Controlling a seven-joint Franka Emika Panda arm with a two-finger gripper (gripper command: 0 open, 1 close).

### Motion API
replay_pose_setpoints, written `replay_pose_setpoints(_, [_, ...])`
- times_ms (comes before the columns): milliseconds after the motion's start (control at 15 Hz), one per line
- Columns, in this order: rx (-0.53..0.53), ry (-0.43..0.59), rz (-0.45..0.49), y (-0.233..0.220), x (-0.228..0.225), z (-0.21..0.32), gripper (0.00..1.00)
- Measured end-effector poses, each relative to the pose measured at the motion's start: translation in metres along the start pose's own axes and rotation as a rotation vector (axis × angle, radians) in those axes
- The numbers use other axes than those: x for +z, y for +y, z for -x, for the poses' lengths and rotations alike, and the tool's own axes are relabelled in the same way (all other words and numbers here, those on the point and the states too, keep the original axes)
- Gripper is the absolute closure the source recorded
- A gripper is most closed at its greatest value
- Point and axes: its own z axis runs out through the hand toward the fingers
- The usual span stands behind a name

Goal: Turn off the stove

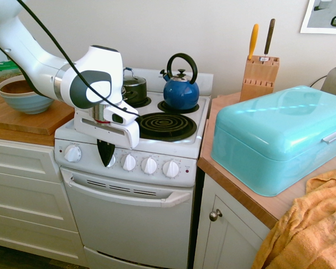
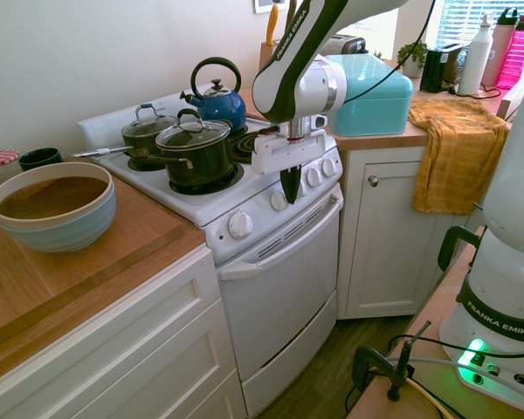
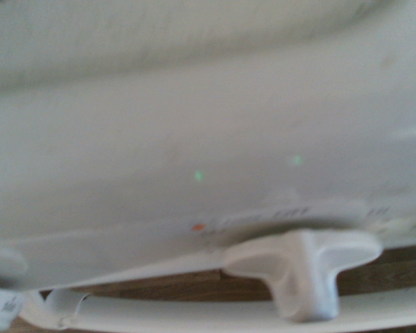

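The stove [image 1: 129, 218] stands between white cabinets, its knob panel facing the room along the front edge. The gripper [image 1: 106, 156] points straight down in front of that panel, its dark fingers pressed together and closed on nothing, their tips over the second knob from the left in the first exterior view. That knob is hidden behind them; whether they touch it cannot be told. The far-left knob [image 1: 73, 153] and three more knobs [image 1: 149, 165] to the other side are in plain sight.

On the cooktop, a blue kettle [image 1: 181, 89] sits on a back burner, a bare coil burner [image 1: 166, 125] lies in front of it, and a black lidded pot [image 2: 194, 153] fills the front burner nearest the arm, with a second lidded pan [image 2: 145, 131] behind it. The white arm [image 1: 45, 70] reaches across this side of the cooktop.

On the wooden counter beside the pots stands a blue-and-cream bowl [image 2: 54, 209]. On the counter at the other side are a turquoise bread box [image 1: 277, 137], a knife block [image 1: 260, 77] at the back edge by the wall, and an orange towel [image 2: 458, 148] hanging over the front edge.

The arm's base [image 2: 506, 288] reads "FRANKA EMIKA". The wrist view shows a blurred white knob [image 3: 301, 267] below the panel, with faint print there too soft to read.
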Motion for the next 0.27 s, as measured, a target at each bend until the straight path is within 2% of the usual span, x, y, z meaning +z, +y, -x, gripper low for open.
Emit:
replay_pose_setpoints(133, [0.045, 0.015, 0.002, -0.001, 0.001, 0.020, 1.00])
replay_pose_setpoints(267, [0.093, 0.075, -0.026, 0.012, -0.016, 0.032, 1.00])
